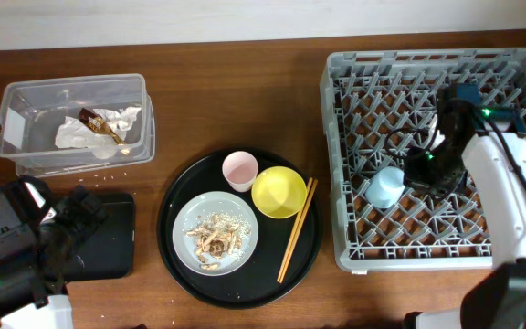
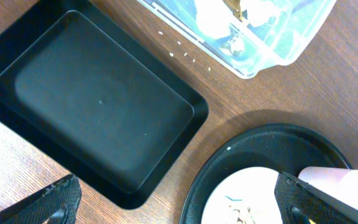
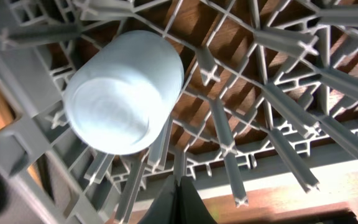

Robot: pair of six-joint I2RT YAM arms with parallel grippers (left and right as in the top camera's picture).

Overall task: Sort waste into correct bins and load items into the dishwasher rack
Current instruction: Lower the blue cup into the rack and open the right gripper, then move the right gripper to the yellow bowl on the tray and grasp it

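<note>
The grey dishwasher rack (image 1: 332, 155) stands at the right. The light-blue cup (image 1: 384, 187) stands upside down among the pegs; it also shows in the right wrist view (image 3: 126, 93). My right gripper (image 1: 421, 170) is shut and empty just right of the cup, its tips (image 3: 180, 199) together above the pegs. My left gripper (image 1: 78, 221) is open over the black rectangular tray (image 1: 112, 238), its fingers (image 2: 182, 208) spread wide. The clear tub (image 1: 71, 123) holds napkins and a brown wrapper (image 1: 94, 128). The pale grey plate (image 1: 215, 233) carries food scraps.
A round black tray (image 1: 176, 247) in the middle holds the plate, the pink cup (image 1: 240, 170), the yellow bowl (image 1: 278, 192) and the chopsticks (image 1: 297, 228). White crumbs lie on the wood beside the tub (image 2: 185, 53). The black tray (image 2: 98, 99) has nothing in it.
</note>
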